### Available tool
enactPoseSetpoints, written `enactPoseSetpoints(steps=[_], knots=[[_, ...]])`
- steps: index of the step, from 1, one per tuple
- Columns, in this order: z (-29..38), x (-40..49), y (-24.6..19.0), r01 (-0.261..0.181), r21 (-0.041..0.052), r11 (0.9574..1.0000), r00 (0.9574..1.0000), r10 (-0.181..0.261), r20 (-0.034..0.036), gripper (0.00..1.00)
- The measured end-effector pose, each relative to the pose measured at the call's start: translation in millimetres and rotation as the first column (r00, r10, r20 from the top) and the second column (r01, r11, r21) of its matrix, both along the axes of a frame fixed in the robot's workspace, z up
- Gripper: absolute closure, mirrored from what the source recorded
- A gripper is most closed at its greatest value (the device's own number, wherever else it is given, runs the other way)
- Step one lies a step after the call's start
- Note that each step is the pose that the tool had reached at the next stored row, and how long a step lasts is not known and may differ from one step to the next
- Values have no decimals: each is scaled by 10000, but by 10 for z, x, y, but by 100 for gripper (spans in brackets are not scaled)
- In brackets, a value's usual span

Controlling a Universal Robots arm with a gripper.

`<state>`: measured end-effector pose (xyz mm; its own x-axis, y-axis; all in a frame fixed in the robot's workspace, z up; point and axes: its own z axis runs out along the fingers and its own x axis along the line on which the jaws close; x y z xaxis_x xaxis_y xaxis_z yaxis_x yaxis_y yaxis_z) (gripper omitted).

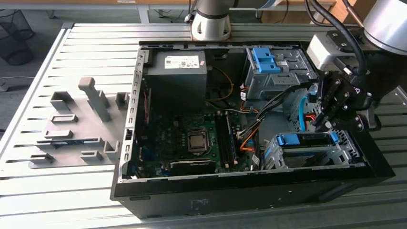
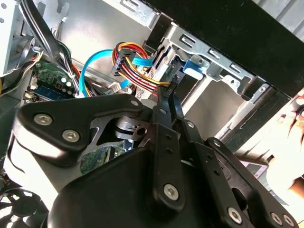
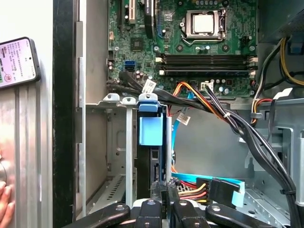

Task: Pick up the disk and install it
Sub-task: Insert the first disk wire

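The disk point(image 3: 151, 128) stands edge-on in a slot of the silver drive cage point(image 3: 110, 142) in the first wrist view, with its blue rail toward the motherboard. In the exterior view its blue rail point(image 1: 305, 140) lies across the top of the cage point(image 1: 318, 155) at the open computer case's near corner, on the exterior view's right. My gripper point(image 1: 325, 123) hangs just above that cage. In both wrist views the thin black fingers point(image 2: 169, 102) lie together with nothing between them. Their tips point(image 3: 164, 189) reach the disk's rear end, beside the red, yellow and blue cables.
The black computer case point(image 1: 254, 191) lies open on a slatted metal table. Inside are a grey power supply point(image 1: 177, 71), the motherboard point(image 1: 190, 138), a second cage with a blue bracket point(image 1: 264, 59) and cable bundles point(image 3: 223, 111). A grey fixture point(image 1: 76, 129) sits at the exterior view's left. A person's hand point(image 2: 289, 137) and a phone point(image 3: 16, 61) lie outside the case.
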<state>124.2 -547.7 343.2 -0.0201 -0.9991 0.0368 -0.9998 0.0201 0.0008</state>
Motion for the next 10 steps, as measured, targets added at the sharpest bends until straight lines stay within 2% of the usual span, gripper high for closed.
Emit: enactPoseSetpoints(steps=[2,4,5,8,10], knots=[[-6,-2,-1,-1,78,10000,10000,1,0,84],[-12,-3,-2,1,250,9997,10000,-1,0,84],[-20,-3,-7,10,294,9996,10000,-10,0,84],[-38,-4,-24,70,303,9995,10000,-70,2,84],[-46,-5,-57,84,304,9995,10000,-84,2,84]])
